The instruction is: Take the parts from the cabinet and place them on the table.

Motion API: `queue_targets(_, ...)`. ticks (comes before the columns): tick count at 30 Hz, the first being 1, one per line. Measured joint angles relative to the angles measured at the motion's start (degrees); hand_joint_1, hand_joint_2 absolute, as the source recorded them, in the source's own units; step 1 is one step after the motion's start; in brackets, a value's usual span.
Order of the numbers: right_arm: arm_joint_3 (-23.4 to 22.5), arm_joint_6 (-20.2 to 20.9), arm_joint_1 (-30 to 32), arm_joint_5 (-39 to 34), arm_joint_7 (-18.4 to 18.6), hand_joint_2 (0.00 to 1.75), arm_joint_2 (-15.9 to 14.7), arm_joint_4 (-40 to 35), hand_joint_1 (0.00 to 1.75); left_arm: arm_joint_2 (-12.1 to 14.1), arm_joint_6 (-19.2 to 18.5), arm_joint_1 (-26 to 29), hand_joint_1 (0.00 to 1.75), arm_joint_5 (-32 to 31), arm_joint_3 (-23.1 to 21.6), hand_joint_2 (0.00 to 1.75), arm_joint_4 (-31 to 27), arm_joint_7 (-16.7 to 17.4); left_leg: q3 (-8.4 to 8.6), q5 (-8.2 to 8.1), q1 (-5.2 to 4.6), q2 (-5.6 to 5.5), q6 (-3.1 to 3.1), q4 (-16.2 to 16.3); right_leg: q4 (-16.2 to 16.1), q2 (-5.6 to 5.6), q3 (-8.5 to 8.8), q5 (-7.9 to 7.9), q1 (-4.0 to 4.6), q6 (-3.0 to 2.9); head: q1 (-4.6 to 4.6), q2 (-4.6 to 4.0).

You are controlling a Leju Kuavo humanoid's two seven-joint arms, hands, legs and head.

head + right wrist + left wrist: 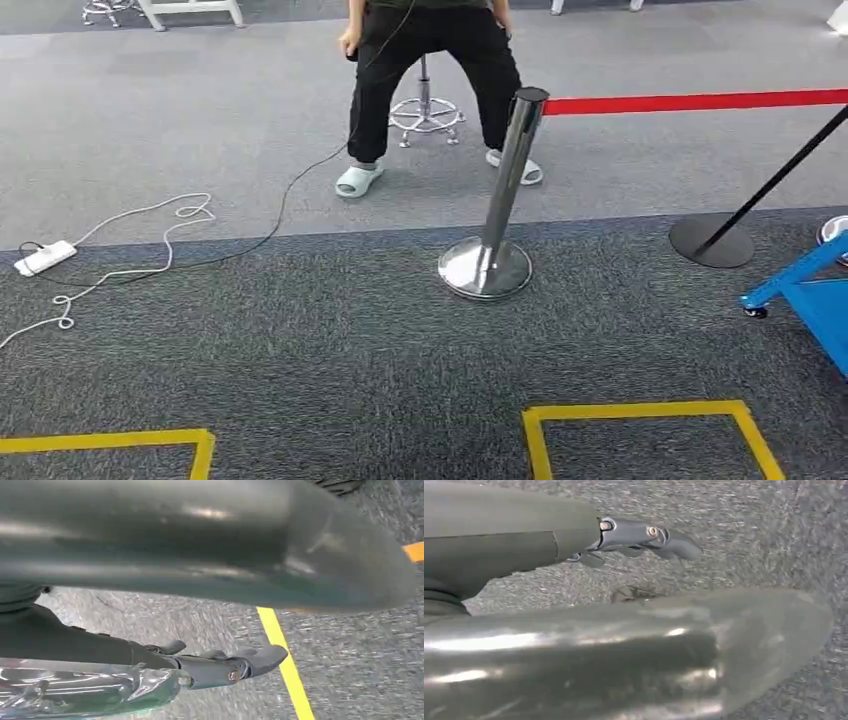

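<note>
Transit step is judged: floor is seen in the head view, no cabinet or table is framed, so the robot is taken to be between stations. Grey carpet [330, 340] is crossed by yellow tape [640, 411] marking floor boxes. A chrome post [497, 200] with a red belt [690, 101] stands ahead, a blue cart [812, 296] is at the right edge, and a power strip [45, 258] with loose white cable lies to the left. A person [425, 50] is seated on a stool beyond the post. The left hand [589, 540] is hung over carpet, fingers straight and well apart from the thumb, nothing held. The right hand [200, 667] is also over carpet near a tape line, fingers straight, bare carpet showing between them and the thumb. A clear glossy thing [85, 692], possibly a bagged part, is seen against the fingers on the side away from the thumb. Whether it is gripped cannot be told, so the part's place is uncertain. Next move is judged to need a turn or walk until the cabinet or table is framed, with the post and cart avoided.
</note>
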Motion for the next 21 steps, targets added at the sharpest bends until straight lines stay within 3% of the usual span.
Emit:
queue_targets(1, 0.0, 0.02, 0.06, 0.4, 0.46, 0.0, 0.07, 0.02, 0.0, 0.0, -0.05, 0.09, 0.0, 0.0, 0.0, 0.0, 0.0, -0.11, -0.53, 0.53, 0.0, -0.03, -0.01, 0.78, 0.0, 0.29, 0.03, 0.0, -0.01, 0.0, -0.02, 0.0)
queue_targets(2, 0.22, 0.39, 0.14, 1.71, 1.71, 0.0, 0.13, 0.02, 0.0, 0.02, -0.07, 0.11, 0.0, -0.11, 0.0, 0.0, 0.0, -0.07, 0.22, 2.52, 0.02, -0.04, 0.02, -1.1, 0.0, 0.68, 0.07, 0.01, -0.05, 0.02, -0.02, 0.0)
queue_targets(4, 1.58, 0.83, 0.2, 3.83, 3.39, 0.0, 0.28, 0.04, 0.0, 0.04, -0.18, 0.09, 0.0, -1.25, -0.13, 0.0, 0.0, 0.79, 4.42, 7.6, 0.11, -0.17, 0.17, -9.81, 0.01, 1.26, 0.17, 0.08, -0.2, 0.25, -0.04, 0.0)
queue_targets(5, 2.14, 1.25, 0.18, 4.53, 4.2, 0.0, 0.33, 0.07, 0.0, 0.02, -0.33, 0.05, 0.0, -1.27, -0.22, 0.0, 0.0, 0.92, 6.58, 9.14, 0.25, -0.66, 0.18, -14.02, 0.01, 1.57, 0.16, 0.11, -0.2, 0.54, -0.09, 0.0)
queue_targets(6, 2.75, 1.66, 0.14, 5.13, 5.0, 0.0, 0.33, 0.07, 0.0, -0.07, -0.55, -0.09, 0.0, -1.12, -0.22, 0.0, 0.0, 0.92, 7.8, 8.97, 0.24, -0.99, 0.27, -17.0, 0.62, 1.86, -0.18, -0.11, 0.33, 1.04, -0.46, 0.0)
queue_targets(7, 3.13, 1.99, 0.19, 5.42, 5.51, 0.0, 0.33, 0.07, 0.0, -0.13, -0.7, -0.25, 0.0, -1.05, -0.22, 0.0, 0.0, 0.92, 7.49, 8.87, 0.28, -1.06, 0.77, -16.85, 0.36, 1.92, -0.35, 0.0, 0.25, 1.24, -0.24, 0.0)
queue_targets(8, 3.56, 2.45, 0.3, 5.73, 6.04, 0.0, 0.33, 0.07, 0.0, -0.24, -0.74, -0.26, 0.0, -0.96, -0.22, 0.0, 0.0, 0.76, 7.46, 9.08, 0.29, -1.05, 0.75, -17.12, 0.37, 1.91, -0.7, -0.17, 0.29, 0.67, -0.35, 0.0)
queue_targets(9, 3.94, 2.62, 0.43, 5.92, 6.36, 0.0, 0.33, 0.07, 0.0, -0.24, -0.74, -0.22, 0.0, -0.94, -0.22, 0.0, 0.0, 0.76, 7.48, 9.05, 0.26, -1.05, 0.79, -17.12, 0.3, 1.91, -0.66, -0.32, 0.31, -0.28, -0.2, 0.0)
queue_targets(10, 4.26, 2.75, 0.53, 6.27, 6.65, 0.0, 0.33, 0.07, 0.0, -0.22, -0.74, -0.17, 0.0, -0.92, -0.22, 0.0, 0.0, 0.76, 7.51, 9.02, 0.2, -1.06, 0.9, -17.12, 0.08, 1.89, -0.52, -0.16, 0.31, -0.23, -0.26, 0.0)
queue_targets(11, 4.59, 2.97, 0.53, 6.75, 6.89, 0.0, 0.33, 0.07, 0.0, -0.15, -0.74, -0.19, 0.0, -0.94, -0.22, 0.0, 0.0, 0.74, 7.5, 9.07, 0.12, -1.06, 1.16, -17.1, -0.15, 1.85, -0.41, -0.02, 0.28, -0.01, -0.22, 0.0)
queue_targets(12, 5.0, 3.28, 0.54, 7.14, 7.08, 0.0, 0.37, 0.11, 0.0, -0.11, -0.74, -0.17, 0.0, -0.98, -0.22, 0.0, 0.0, 0.74, 7.42, 8.91, -0.11, -1.05, 1.54, -16.87, -0.75, 1.86, -0.14, 0.42, 0.1, 0.69, -0.24, 0.0)
queue_targets(13, 5.4, 3.39, 0.54, 7.26, 7.3, 0.0, 0.48, 0.15, 0.0, -0.02, -0.74, -0.19, 0.0, -1.16, -0.24, 0.0, 0.0, 0.74, 7.51, 9.08, -0.19, -1.03, 2.34, -17.16, -1.33, 1.86, 0.36, 0.85, -0.13, 2.49, -0.33, 0.0)
queue_targets(14, 5.66, 3.52, 0.54, 7.26, 7.52, 0.0, 0.48, 0.15, 0.0, -0.07, -0.9, -0.22, 0.0, -1.31, -0.33, 0.0, 0.0, 0.74, 7.9, 9.75, 0.35, -0.77, 2.85, -18.1, -1.2, 1.82, 0.08, 0.68, -0.09, 2.76, -0.33, 0.0)
queue_targets(15, 5.73, 3.63, 0.58, 7.23, 7.63, 0.0, 0.48, 0.15, 0.0, -0.04, -0.96, -0.28, 0.0, -1.47, -0.44, 0.0, 0.0, 0.74, 8.09, 9.89, 0.32, -0.64, 3.1, -18.39, 0.21, 0.95, -0.37, -0.45, 0.02, 2.8, -0.02, 0.0)
queue_targets(16, 5.75, 3.76, 0.54, 7.17, 7.72, 0.0, 0.48, 0.15, 0.0, -0.02, -1.03, -0.26, 0.0, -1.49, -0.48, 0.0, 0.0, 0.74, 8.08, 9.92, 0.32, -0.58, 3.25, -18.39, 3.57, 0.52, -1.96, -2.51, -0.05, 2.9, 0.29, 0.0)
queue_targets(18, 5.92, 3.78, 0.54, 7.12, 7.72, 0.0, 0.48, 0.15, 0.0, 0.02, -1.03, -0.15, 0.0, -1.66, -0.5, 0.0, 0.0, 0.74, 8.05, 9.86, 0.25, -0.16, 3.3, -18.38, 13.21, 0.15, -6.62, -6.69, -0.21, 3.14, 0.24, 0.0)
queue_targets(19, 6.05, 3.83, 0.65, 6.99, 7.72, 0.0, 0.5, 0.17, 0.0, 0.09, -1.03, -0.15, 0.0, -1.66, -0.5, 0.0, 0.0, 0.77, 8.04, 9.82, 0.25, 0.17, 3.26, -18.38, 16.68, 0.04, -8.39, -7.55, -0.26, 3.31, 0.33, 0.0)
queue_targets(20, 6.08, 4.07, 0.78, 6.55, 7.61, 0.0, 0.5, 0.17, 0.0, 0.11, -1.09, -0.14, 0.0, -1.79, -0.52, 0.0, 0.0, 0.79, 8.11, 9.73, 0.25, 0.3, 3.12, -18.38, 16.79, -0.05, -8.63, -6.79, -0.44, 3.44, 0.26, 0.0)
queue_targets(21, 6.08, 4.59, 0.86, 5.77, 7.26, 0.0, 0.5, 0.2, 0.0, 0.11, -1.27, -0.13, 0.0, -2.01, -0.65, 0.0, 0.0, 0.81, 8.19, 9.63, 0.31, 0.57, 2.94, -18.35, 14.35, -0.22, -7.49, -4.89, -0.65, 3.56, 0.33, 0.0)
